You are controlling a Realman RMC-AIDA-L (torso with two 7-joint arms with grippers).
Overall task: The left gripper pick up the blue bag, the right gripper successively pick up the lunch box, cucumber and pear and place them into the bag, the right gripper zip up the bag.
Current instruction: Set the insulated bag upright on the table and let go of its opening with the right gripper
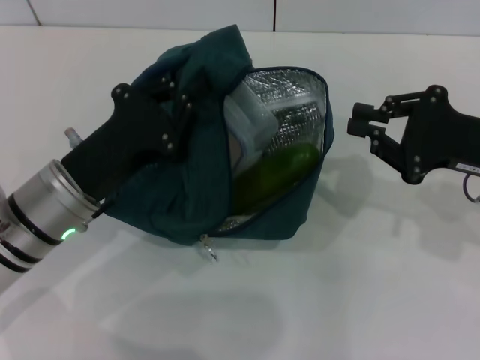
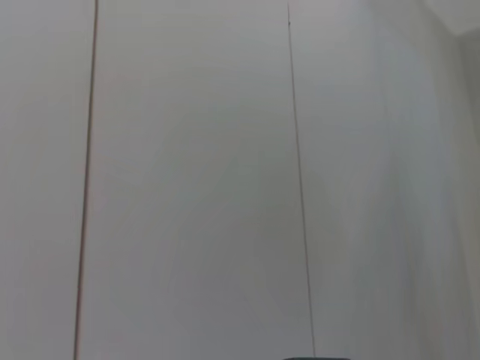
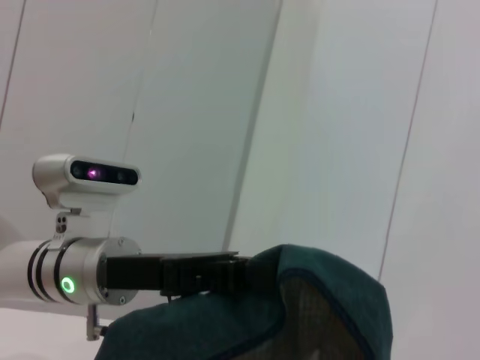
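My left gripper [image 1: 176, 101], a black two-fingered claw, pinches the bunched upper fabric of the dark teal fabric bag [image 1: 169, 199], which lies on the white table [image 1: 375, 300] with its mouth open toward my right. Inside, against the silver foil lining, sit the clear plastic lunch box [image 1: 251, 120] and the dark green cucumber [image 1: 274, 172]. No pear is visible, so I judge the pear and zipping remain. My right gripper [image 1: 365, 124] hovers just beside the opening, fingers nearly closed, empty.

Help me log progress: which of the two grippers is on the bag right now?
The left gripper: its black claw is buried in the blue bag's bunched fabric. The right gripper hangs apart beside the bag's open mouth.
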